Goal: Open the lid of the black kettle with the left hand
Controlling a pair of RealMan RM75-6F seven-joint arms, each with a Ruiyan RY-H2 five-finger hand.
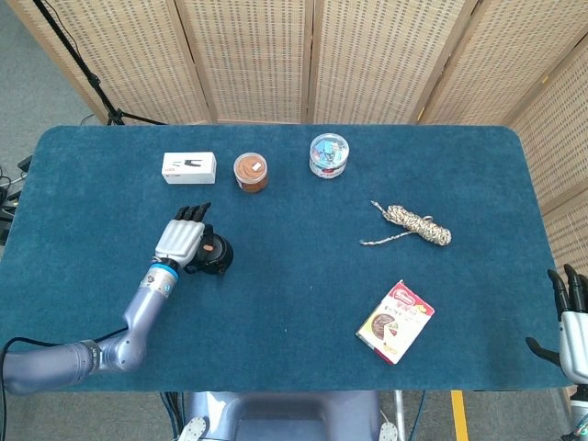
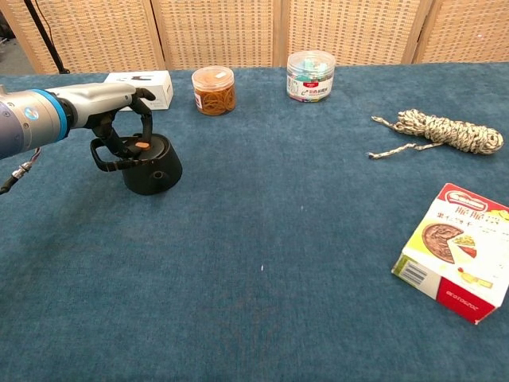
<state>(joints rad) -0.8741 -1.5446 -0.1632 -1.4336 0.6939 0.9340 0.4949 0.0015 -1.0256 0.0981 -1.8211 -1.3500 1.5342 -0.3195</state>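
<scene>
The black kettle (image 1: pixel 214 255) (image 2: pixel 151 167) stands upright on the left part of the blue table (image 1: pixel 303 285), with its lid down and an orange button (image 2: pixel 141 146) on top. My left hand (image 1: pixel 185 239) (image 2: pixel 111 102) hovers palm down over the kettle's handle side. Its fingers stretch forward and apart, and one digit curves down onto the lid beside the orange button. Its thumb and a finger close on the button. My right hand (image 1: pixel 571 317) hangs at the table's front right corner, fingers spread and empty, far from the kettle.
Along the back stand a white box (image 1: pixel 189 167) (image 2: pixel 147 86), a brown-filled jar (image 1: pixel 251 172) (image 2: pixel 213 90) and a clear tub (image 1: pixel 328 155) (image 2: pixel 311 76). On the right lie a coiled rope (image 1: pixel 415 224) (image 2: pixel 445 129) and a snack box (image 1: pixel 395 322) (image 2: pixel 457 251).
</scene>
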